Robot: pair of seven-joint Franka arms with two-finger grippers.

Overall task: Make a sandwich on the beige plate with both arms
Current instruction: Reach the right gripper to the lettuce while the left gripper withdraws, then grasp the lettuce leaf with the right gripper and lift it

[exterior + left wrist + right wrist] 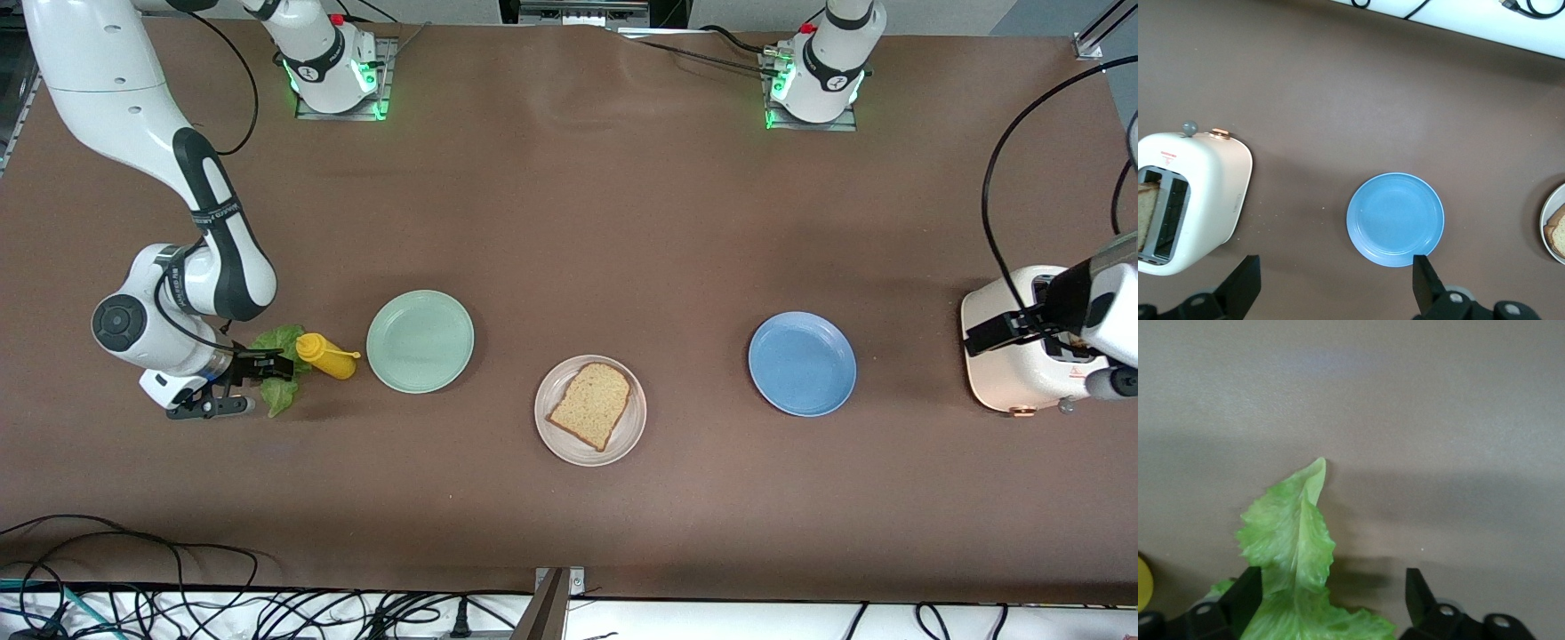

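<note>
One bread slice on beige plate, right pincer astride lettuce

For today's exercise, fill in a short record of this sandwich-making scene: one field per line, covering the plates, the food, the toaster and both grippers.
beige plate: holds one bread slice, between the other two plates
green plate: bare, toward the right arm's end
blue plate: bare, toward the left arm's end
lettuce leaf: on the table beside the yellow bottle
toaster: white, bread slice in one slot
right gripper: open, fingers either side of the lettuce
left gripper: open, above the table between toaster and blue plate
</note>
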